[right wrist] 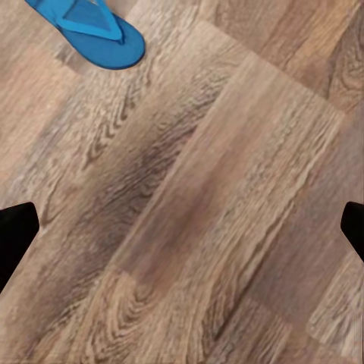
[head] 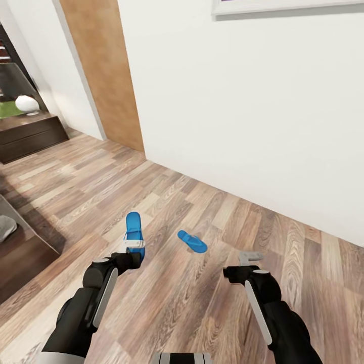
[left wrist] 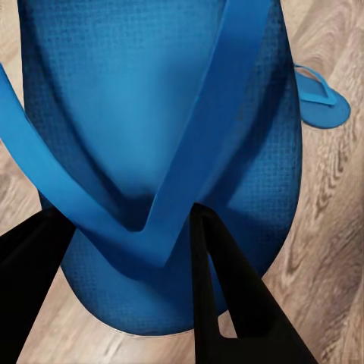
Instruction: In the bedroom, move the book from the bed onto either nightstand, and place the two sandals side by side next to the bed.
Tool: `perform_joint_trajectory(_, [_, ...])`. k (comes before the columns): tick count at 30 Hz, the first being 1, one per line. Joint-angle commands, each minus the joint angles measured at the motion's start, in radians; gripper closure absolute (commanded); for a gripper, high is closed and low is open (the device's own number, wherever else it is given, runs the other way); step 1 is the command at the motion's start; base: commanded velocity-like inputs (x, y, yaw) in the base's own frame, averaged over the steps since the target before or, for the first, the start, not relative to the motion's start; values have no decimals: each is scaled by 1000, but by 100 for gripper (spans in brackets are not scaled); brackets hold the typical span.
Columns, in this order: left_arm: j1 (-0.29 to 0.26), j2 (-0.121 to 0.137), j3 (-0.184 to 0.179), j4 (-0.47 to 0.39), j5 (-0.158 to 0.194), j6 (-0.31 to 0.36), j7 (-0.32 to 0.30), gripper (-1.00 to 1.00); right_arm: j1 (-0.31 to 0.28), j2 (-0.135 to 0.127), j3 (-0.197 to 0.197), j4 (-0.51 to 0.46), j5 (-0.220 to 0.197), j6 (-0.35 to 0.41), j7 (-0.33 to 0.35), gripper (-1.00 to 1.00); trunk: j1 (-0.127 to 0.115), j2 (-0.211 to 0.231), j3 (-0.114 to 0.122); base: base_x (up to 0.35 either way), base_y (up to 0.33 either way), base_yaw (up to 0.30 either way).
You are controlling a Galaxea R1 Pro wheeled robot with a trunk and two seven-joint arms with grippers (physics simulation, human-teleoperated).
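left claw (head: pixel 134 248) clamped on upright sandal (head: pixel 134 230), second sandal (head: pixel 192 241) flat on floor (head: pixel 202 303) pointing diagonally, right claw (head: pixel 246 263) apart

A plain white wall (head: pixel 242 111) meets the wood-plank floor (head: pixel 202 303) (grain running in mixed browns), with a brown wooden door (head: pixel 103 71) and a low dark cabinet (head: pixel 30 135) at far left.

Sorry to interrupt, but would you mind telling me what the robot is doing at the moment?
It is gathering two flat bright blue sandals off the wood-plank floor. The left pincer is closed on the straps of one sandal and holds it. The other blue sandal lies on the floor near the white wall. The right pincer is open with nothing in it.
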Motion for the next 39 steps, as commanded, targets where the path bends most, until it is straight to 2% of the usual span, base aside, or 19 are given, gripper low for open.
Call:
perform_joint_trajectory(1, [-1, 0, 1, -1, 3, 5, 0, 100, 0, 0, 1, -1, 0, 5, -4, -100, 0, 0, -2, 182, -237, 237])
perform_joint_trajectory(12, [-1, 0, 0, -1, 3, 5, 0, 100, 0, -1, 1, 1, 0, 4, -3, -100, 0, 0, -9, 39, -272, 237])
perform_joint_trajectory(19, [-1, 0, 0, -1, 7, 5, 0, 100, 0, -2, 1, 2, 0, 3, -3, -100, 0, 0, -14, 10, -78, 237])
perform_joint_trajectory(33, [-1, -1, 0, -1, 5, 5, 0, 100, 0, -2, 2, 2, 0, 3, -3, -100, 0, 0, -18, 134, -230, 259])
perform_joint_trajectory(39, [-1, -9, 0, -1, 3, 5, 0, 100, 0, -2, 3, 2, 0, 3, -3, -100, 0, 0, -14, 145, -249, 268])
